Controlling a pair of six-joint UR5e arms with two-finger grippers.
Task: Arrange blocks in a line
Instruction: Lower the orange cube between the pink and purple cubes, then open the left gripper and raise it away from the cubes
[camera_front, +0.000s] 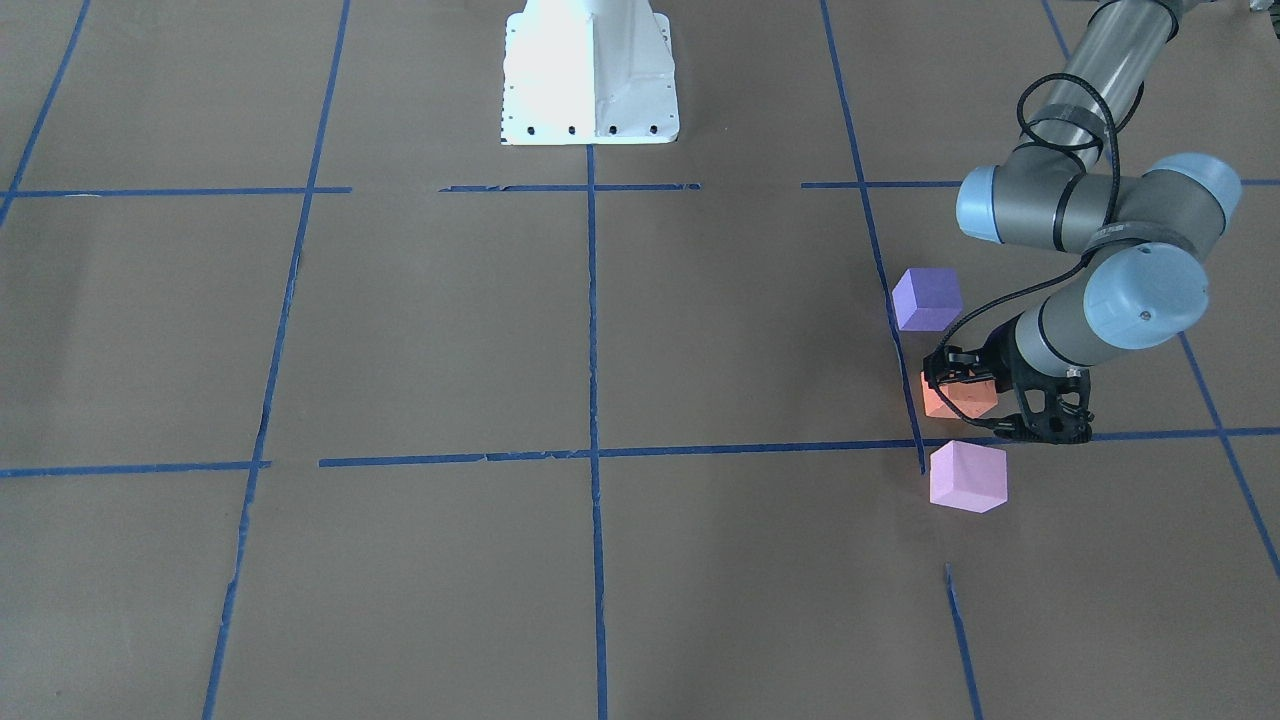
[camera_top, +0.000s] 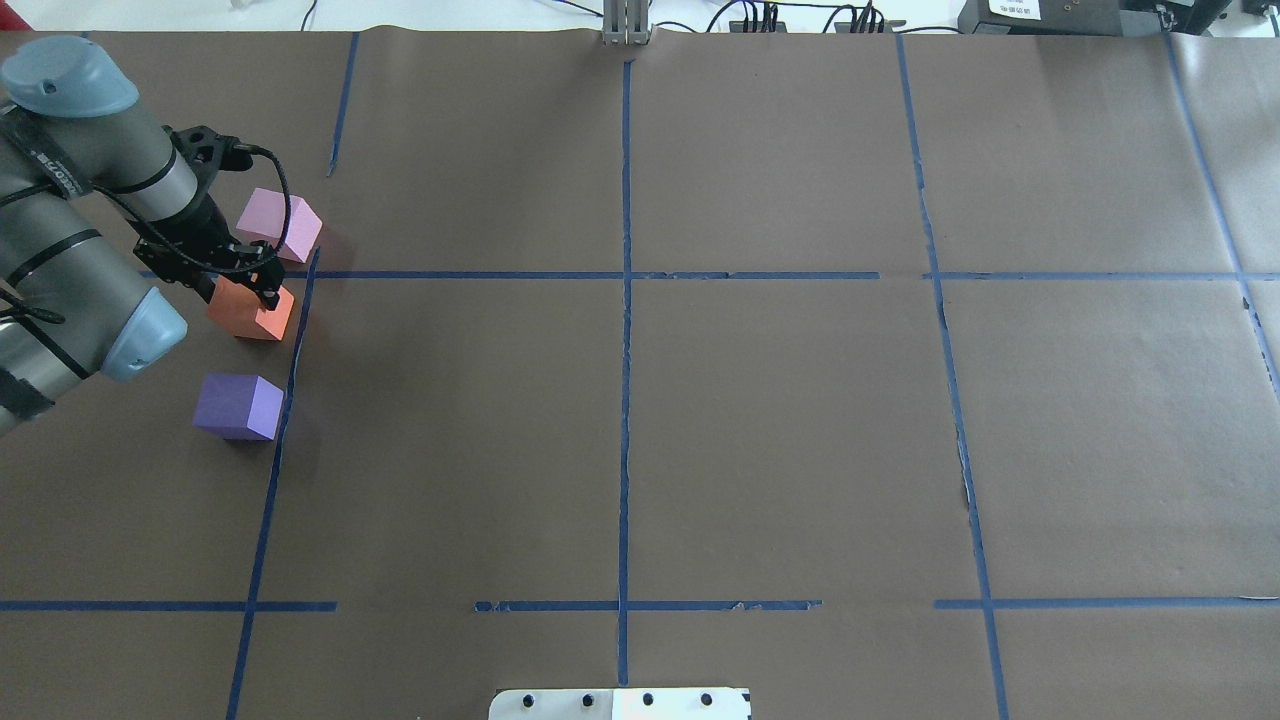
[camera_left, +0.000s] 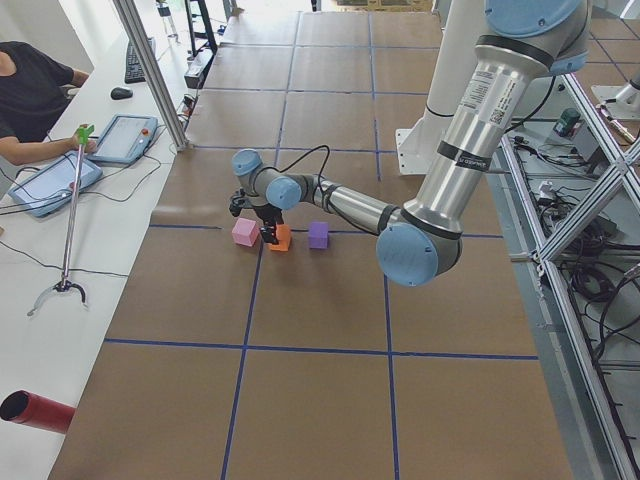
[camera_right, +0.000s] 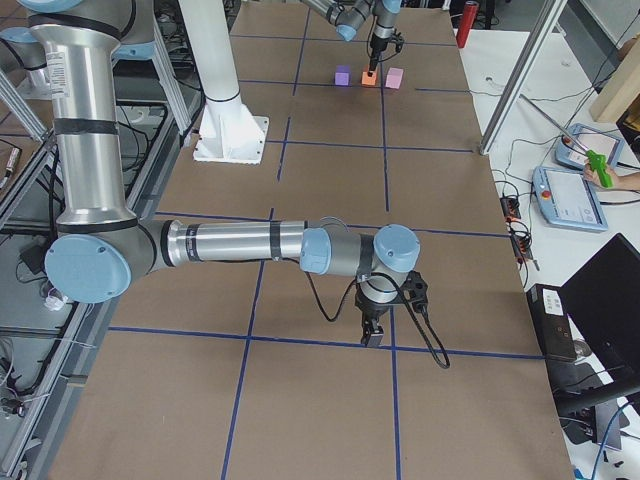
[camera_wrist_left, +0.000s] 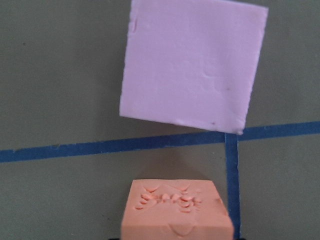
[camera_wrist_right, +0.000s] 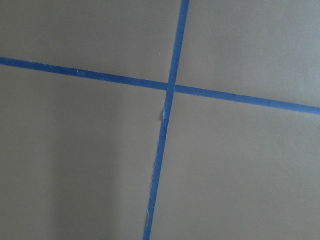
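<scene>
The orange block (camera_front: 960, 398) sits on the brown paper at the table's far left side, between the violet-blue block (camera_front: 927, 298) and the pale pink block (camera_front: 967, 476). The three form a rough row along a blue tape line (camera_top: 290, 380). My left gripper (camera_top: 245, 292) points down with its fingers on either side of the orange block (camera_top: 250, 312), opening a little above the table. The left wrist view shows the orange block (camera_wrist_left: 177, 210) low in centre and the pink block (camera_wrist_left: 192, 65) beyond it. My right gripper (camera_right: 373, 335) hangs over a tape crossing; I cannot tell whether it is open or shut.
Blue tape lines divide the brown paper into a grid (camera_wrist_right: 167, 90). The white robot base (camera_top: 620, 703) stands at the near edge. An operator (camera_left: 30, 90) sits at a side bench with tablets, and a red cylinder (camera_left: 35, 412) lies there.
</scene>
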